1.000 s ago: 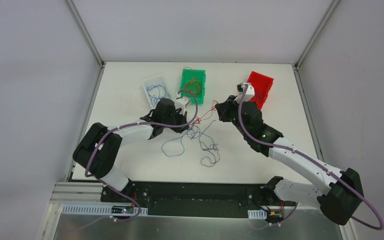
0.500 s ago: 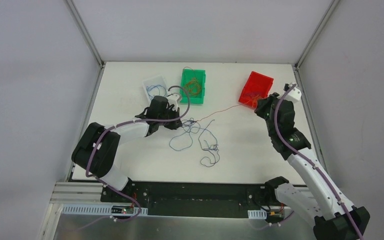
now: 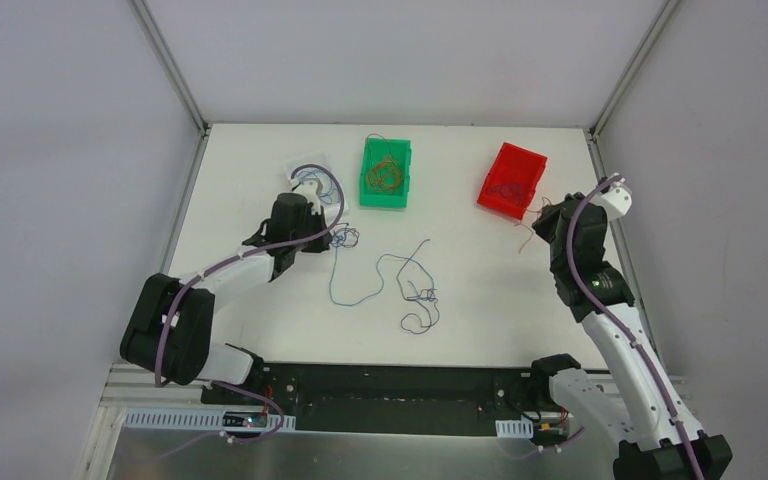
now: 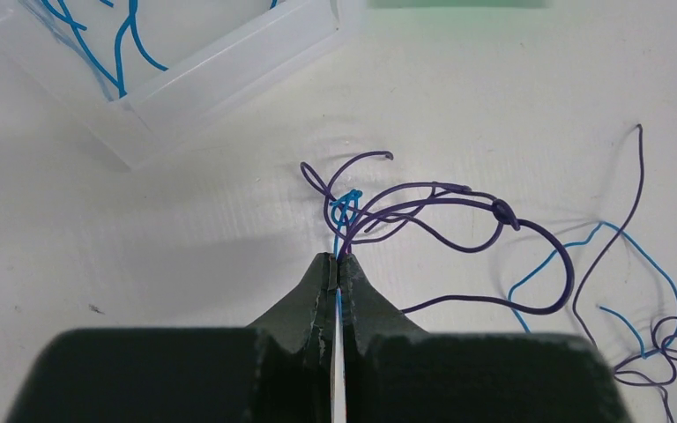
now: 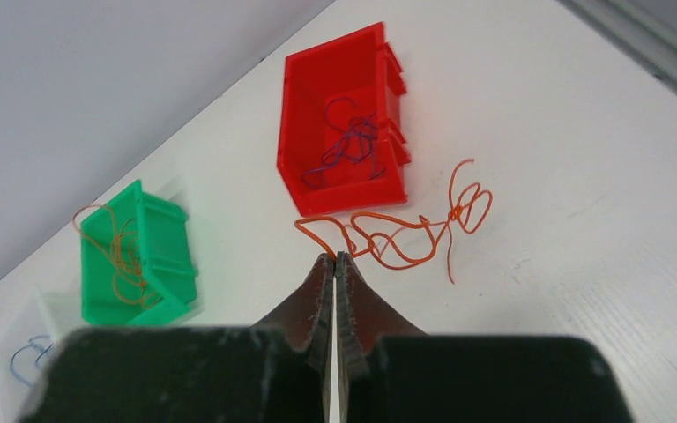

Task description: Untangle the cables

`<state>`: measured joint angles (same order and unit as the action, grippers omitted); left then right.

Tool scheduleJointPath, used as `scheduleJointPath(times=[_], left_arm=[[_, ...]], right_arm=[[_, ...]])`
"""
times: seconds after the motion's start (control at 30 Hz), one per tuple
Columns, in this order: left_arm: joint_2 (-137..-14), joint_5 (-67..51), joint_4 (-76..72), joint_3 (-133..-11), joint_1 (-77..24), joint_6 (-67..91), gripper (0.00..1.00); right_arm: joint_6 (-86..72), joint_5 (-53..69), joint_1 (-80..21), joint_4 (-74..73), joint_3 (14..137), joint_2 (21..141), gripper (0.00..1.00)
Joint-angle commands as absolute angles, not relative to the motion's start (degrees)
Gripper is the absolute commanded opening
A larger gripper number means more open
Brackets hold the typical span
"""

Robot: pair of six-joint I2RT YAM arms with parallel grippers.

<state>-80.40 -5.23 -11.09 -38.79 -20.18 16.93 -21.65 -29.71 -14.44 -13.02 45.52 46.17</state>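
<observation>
My left gripper [image 4: 337,260] [image 3: 332,236] is shut on blue and dark purple cables [image 4: 423,211], pinched at its tips beside the clear bin. From there a blue strand [image 3: 345,285] and purple strands [image 3: 418,295] trail loose across the table's middle. My right gripper [image 5: 335,256] [image 3: 540,215] is shut on an orange-red cable [image 5: 405,231], which hangs crumpled in the air near the red bin [image 5: 344,123].
A clear bin [image 3: 310,172] holds blue wire, a green bin [image 3: 386,172] holds orange wire, and the red bin [image 3: 512,178] holds purple wire, all along the table's far side. The right table edge runs close to my right arm.
The orange-red cable has come free of the bunch. My right gripper carried it right, to the red bin. My left gripper pulled the blue and purple strands left toward the clear bin.
</observation>
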Motion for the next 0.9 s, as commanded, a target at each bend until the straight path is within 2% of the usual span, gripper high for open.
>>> scheduleJointPath(times=[0.0, 0.13, 0.37, 0.53, 0.87], left_arm=[[-76.95, -7.03, -14.63, -36.79, -20.39, 17.70, 0.00], [-74.13, -6.98, -16.26, -34.85, -20.39, 17.76, 0.00], [-68.55, -1.92, -16.77, -31.92, -20.39, 18.37, 0.00], [-64.95, 5.64, -14.01, -31.13, -20.39, 18.98, 0.00], [-62.53, 6.76, -15.18, -29.79, -20.39, 19.17, 0.00]], right_arm=[[-21.99, -17.69, -14.18, -9.57, 46.19, 47.79, 0.00], [-22.02, -11.77, -14.16, -8.97, 50.87, 52.21, 0.00], [-22.38, 5.41, -16.05, -5.12, 63.02, 60.76, 0.00], [-19.98, 4.76, -22.35, -4.51, 72.58, 69.11, 0.00], [-17.86, 1.67, -27.74, -4.79, 91.24, 88.80, 0.00]])
